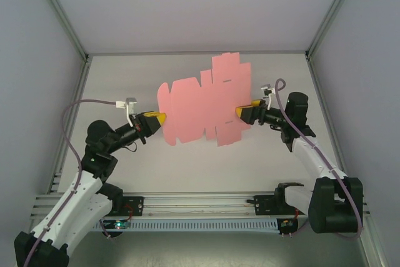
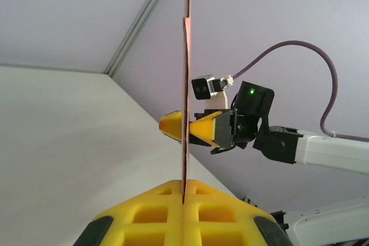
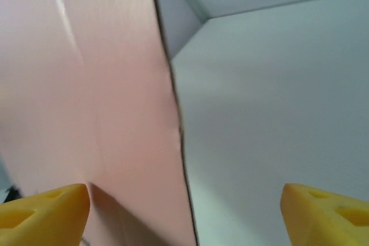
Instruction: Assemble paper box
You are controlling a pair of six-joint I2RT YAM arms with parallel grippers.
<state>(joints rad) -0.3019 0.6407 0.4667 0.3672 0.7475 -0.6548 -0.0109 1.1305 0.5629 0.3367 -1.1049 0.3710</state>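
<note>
**Top external view.** The paper box (image 1: 203, 101) is a flat pink die-cut sheet with flaps, not yet folded. It hangs in the air above the white table (image 1: 125, 167), near the middle of the scene, with its broad face toward the camera. The left gripper (image 1: 159, 119) meets the sheet's left edge. The right gripper (image 1: 241, 112) meets its right edge, beside the nearer flaps. The 2 arms reach in from the near corners.

**Left wrist view.** The sheet appears edge-on as 1 thin line rising from the left gripper's 2 yellow fingers (image 2: 144, 214). These are clenched on the card's edge with no gap between them. Farther along, the right gripper's 2 yellow tips stand 1 on each side of the card.

**Right wrist view.** The right gripper's fingers (image 3: 43, 208) sit at the 2 bottom corners, wide apart — released, not grasping. The pink card covers the left half of the picture, close against the finger on that side — whether they touch cannot be told. The other finger is well apart from the card.
</note>
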